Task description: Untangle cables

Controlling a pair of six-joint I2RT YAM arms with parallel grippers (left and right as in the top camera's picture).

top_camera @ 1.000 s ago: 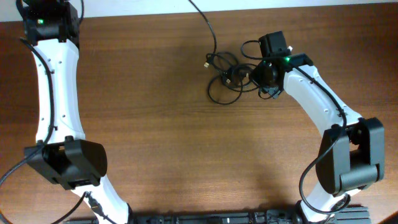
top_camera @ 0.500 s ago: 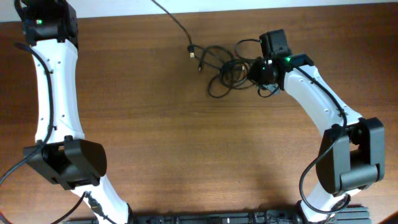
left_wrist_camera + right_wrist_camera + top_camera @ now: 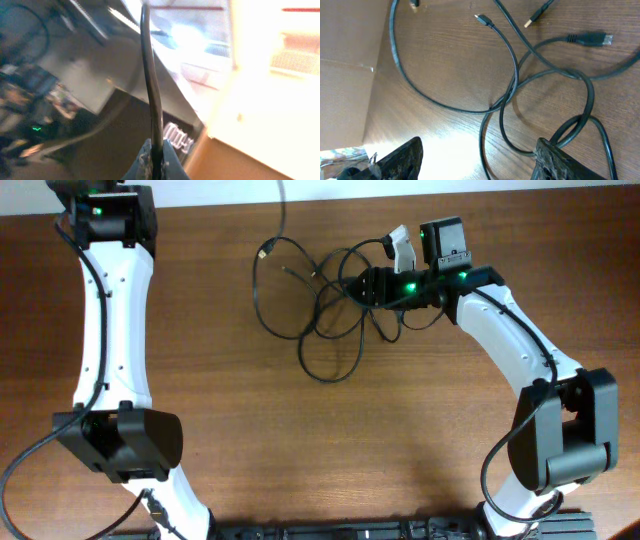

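Nearest me, the thin black plug-ended cables (image 3: 580, 75) lie crossed on the brown wooden table (image 3: 200, 430), one loop well below the fingers of the right gripper (image 3: 479, 145), whose jaws stand wide and empty. Farther off, the left gripper (image 3: 152, 167) pinches one strand. Pulling that strand could, I reckon, snag that loop and cinch the knot.

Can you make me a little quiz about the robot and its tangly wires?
1. True or false: the right claw is wide open.
2. Which claw pinches a cable? A) the left claw B) the right claw C) neither
3. What colour are the cables lying on the wooden table?
Key: 1 true; 2 A; 3 black.
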